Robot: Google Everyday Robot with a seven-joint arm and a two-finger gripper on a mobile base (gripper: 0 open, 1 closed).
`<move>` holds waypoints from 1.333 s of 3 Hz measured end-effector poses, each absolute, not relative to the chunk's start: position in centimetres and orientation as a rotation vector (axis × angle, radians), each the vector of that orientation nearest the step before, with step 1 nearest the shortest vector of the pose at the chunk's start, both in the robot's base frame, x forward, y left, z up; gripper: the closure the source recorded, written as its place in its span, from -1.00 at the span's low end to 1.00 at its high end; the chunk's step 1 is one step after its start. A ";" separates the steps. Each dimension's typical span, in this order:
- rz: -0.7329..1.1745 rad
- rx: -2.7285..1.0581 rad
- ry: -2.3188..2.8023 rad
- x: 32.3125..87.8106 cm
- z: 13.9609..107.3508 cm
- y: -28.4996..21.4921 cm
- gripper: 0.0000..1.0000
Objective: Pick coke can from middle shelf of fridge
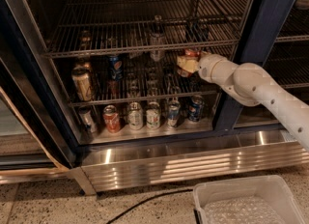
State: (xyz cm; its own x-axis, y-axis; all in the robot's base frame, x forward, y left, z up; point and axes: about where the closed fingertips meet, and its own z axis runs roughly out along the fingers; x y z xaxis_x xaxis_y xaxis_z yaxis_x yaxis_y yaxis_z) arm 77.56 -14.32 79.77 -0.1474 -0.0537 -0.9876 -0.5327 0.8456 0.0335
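The fridge [264, 30] stands open, with dark posts and wire racks. My gripper [186, 65] is inside it at the right, above the middle shelf [145, 98] and just under the upper rack. The white arm reaches in from the right. The coke can [191, 53] shows as a red top right at the gripper. Its lower part is hidden behind the gripper, so I cannot tell whether it stands on the rack or is lifted.
On the middle shelf are a blue Pepsi can [114, 66] and a tan can [83, 84] at the left. Several cans line the floor level, among them a red-orange one [112, 119]. A bottle [157, 39] stands below the upper rack. A white bin [246, 201] and a black cable [145, 201] lie on the floor.
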 end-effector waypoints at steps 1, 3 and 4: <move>0.488 -0.474 1.699 75.5 78.9 -13.8 1.00; 0.567 -0.562 1.722 70.0 78.5 -11.6 1.00; 0.615 -0.625 1.689 66.5 79.6 -11.0 1.00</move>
State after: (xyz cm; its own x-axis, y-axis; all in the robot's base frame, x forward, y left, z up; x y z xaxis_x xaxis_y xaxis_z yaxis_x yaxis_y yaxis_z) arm 66.47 -10.96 79.62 -0.1829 -0.0812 -0.9798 -0.6920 0.7186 0.0696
